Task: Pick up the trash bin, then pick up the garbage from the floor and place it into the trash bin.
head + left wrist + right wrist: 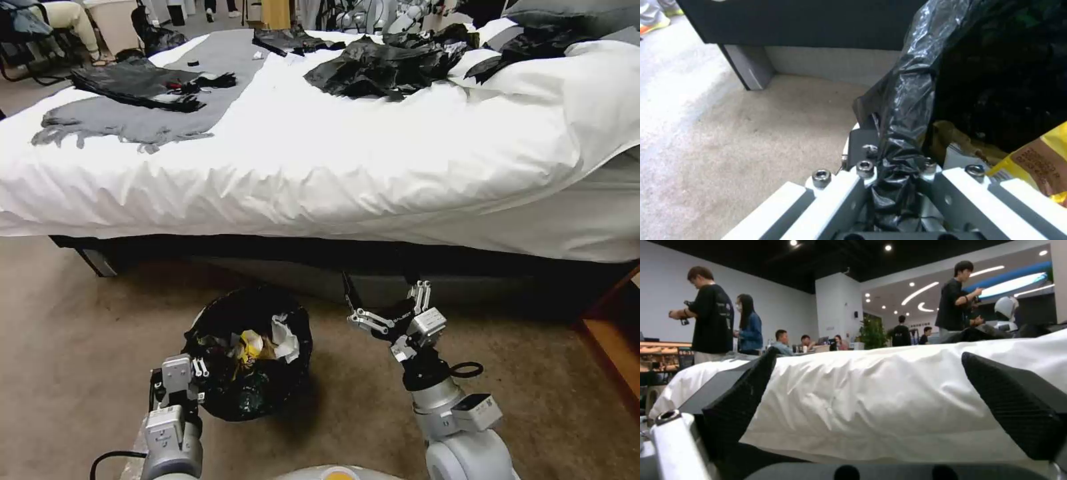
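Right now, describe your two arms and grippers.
Both arms are silver-grey cylinders with white blocks and black cable loops. The left gripper has white links with steel bolts. The right gripper has silver linkage fingers, black textured pads and a small printed label.

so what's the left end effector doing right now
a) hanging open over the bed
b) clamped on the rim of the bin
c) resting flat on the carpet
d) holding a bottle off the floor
b: in the left wrist view the left end effector has the bag-covered rim of the bin pinched between its fingers, and the head view shows it at the bin's left edge.
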Available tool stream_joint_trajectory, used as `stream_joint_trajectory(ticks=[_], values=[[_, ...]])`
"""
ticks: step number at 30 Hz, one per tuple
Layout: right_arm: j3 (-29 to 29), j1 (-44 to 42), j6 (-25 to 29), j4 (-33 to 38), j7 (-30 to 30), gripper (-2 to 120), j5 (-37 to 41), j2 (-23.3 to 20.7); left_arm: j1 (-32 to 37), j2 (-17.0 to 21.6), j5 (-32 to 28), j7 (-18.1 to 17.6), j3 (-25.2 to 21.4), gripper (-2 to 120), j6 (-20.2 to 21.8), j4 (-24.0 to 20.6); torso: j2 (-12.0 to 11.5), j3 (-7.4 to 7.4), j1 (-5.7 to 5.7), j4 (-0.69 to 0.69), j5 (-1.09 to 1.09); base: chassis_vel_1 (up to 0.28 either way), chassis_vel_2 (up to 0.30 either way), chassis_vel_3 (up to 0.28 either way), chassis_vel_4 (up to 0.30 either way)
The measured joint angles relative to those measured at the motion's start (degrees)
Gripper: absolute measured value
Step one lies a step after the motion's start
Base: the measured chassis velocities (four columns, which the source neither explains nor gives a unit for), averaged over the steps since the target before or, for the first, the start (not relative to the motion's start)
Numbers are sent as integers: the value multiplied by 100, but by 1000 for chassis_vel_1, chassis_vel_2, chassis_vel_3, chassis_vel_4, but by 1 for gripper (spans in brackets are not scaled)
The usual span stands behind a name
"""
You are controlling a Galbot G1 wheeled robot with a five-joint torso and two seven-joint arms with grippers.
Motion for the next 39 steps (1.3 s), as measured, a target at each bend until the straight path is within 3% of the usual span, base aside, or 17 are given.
stream_joint_trajectory(ticks=[21, 39], values=[[-14, -4, 45, -49, -67, 100, -2, 6, 68, -5, 27, 69, -32, 0, 47, -55, 0, 0, 0, 0, 0, 15, 17, 21, 22], [5, 40, 12, -62, -41, 100, -2, 1, 83, 0, -12, 67, -103, 0, 42, -119, 0, 0, 0, 1, 0, 114, 120, 110, 105]])
